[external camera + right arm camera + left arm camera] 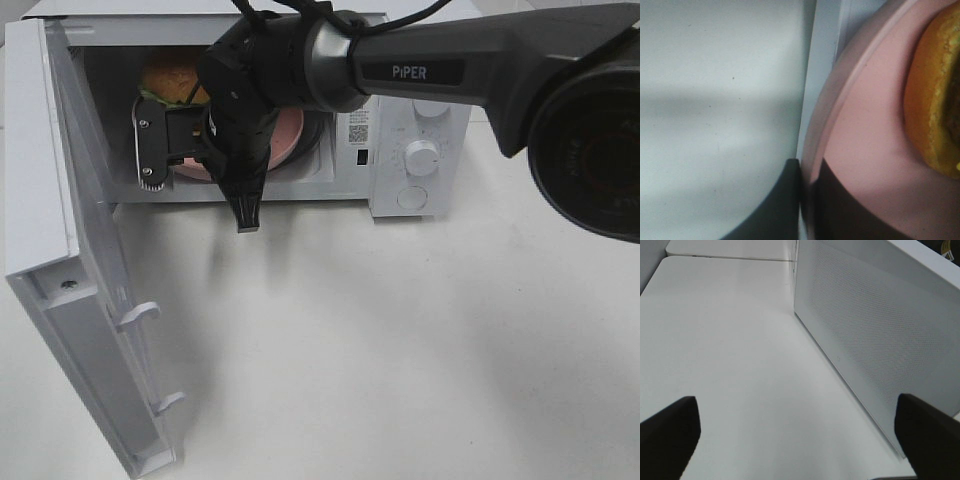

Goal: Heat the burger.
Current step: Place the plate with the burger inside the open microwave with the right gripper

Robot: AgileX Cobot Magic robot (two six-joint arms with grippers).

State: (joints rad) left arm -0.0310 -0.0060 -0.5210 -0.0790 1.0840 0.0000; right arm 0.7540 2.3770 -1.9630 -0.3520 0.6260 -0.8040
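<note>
The burger (170, 78), with a golden-brown bun (935, 100), sits on a pink plate (292, 135) inside the open microwave (400, 40). My right arm (420, 70) reaches across from the right into the opening and hides most of the plate. In the right wrist view my right gripper (807, 197) is shut on the plate's rim (840, 95), with one dark finger on each side of it. My left gripper (797, 440) is open with nothing between its fingers. It hovers over the table beside the outer face of the microwave door (875, 330).
The microwave door (60, 250) stands swung wide open at the left, reaching toward the table's front. The control panel with a knob (422, 157) is right of the cavity. White table (400, 350) lies in front.
</note>
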